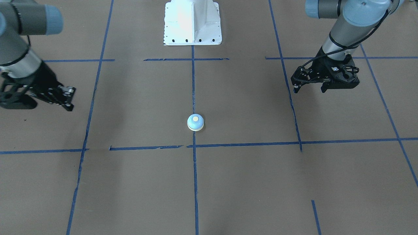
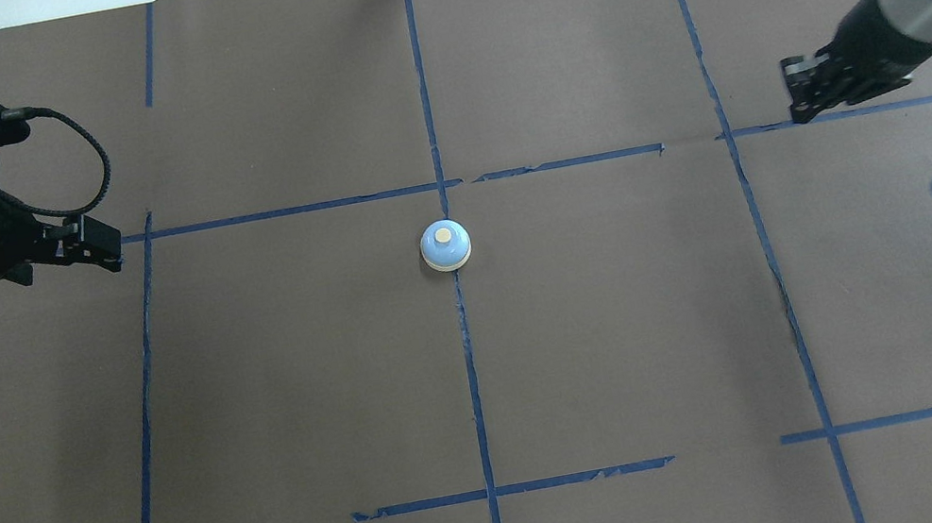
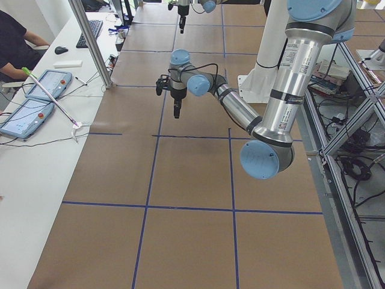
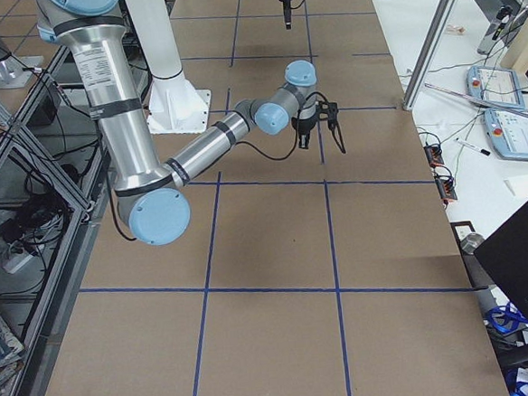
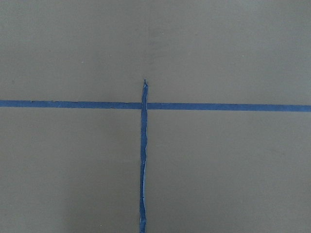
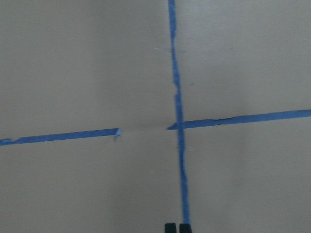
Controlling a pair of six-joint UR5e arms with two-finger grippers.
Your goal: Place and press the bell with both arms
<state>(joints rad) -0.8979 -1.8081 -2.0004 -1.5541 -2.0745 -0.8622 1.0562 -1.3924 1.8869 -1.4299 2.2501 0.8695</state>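
The bell (image 1: 195, 122), light blue with a cream base and button, stands upright on the brown table's centre tape line; it also shows in the overhead view (image 2: 445, 246). My left gripper (image 2: 109, 257) hovers far to the bell's left, fingers apart and empty; in the front-facing view it is at the right (image 1: 295, 88). My right gripper (image 2: 799, 109) hovers far to the bell's right, shut and empty. Its closed fingertips (image 6: 170, 227) show at the bottom of the right wrist view. The left wrist view shows only table and tape. The bell is in neither wrist view.
The white pedestal base (image 1: 192, 23) stands at the robot's side of the table. Blue tape lines (image 2: 476, 394) divide the brown surface into squares. A side bench with tablets (image 3: 36, 90) and a seated person (image 3: 15, 42) lie beyond the far edge.
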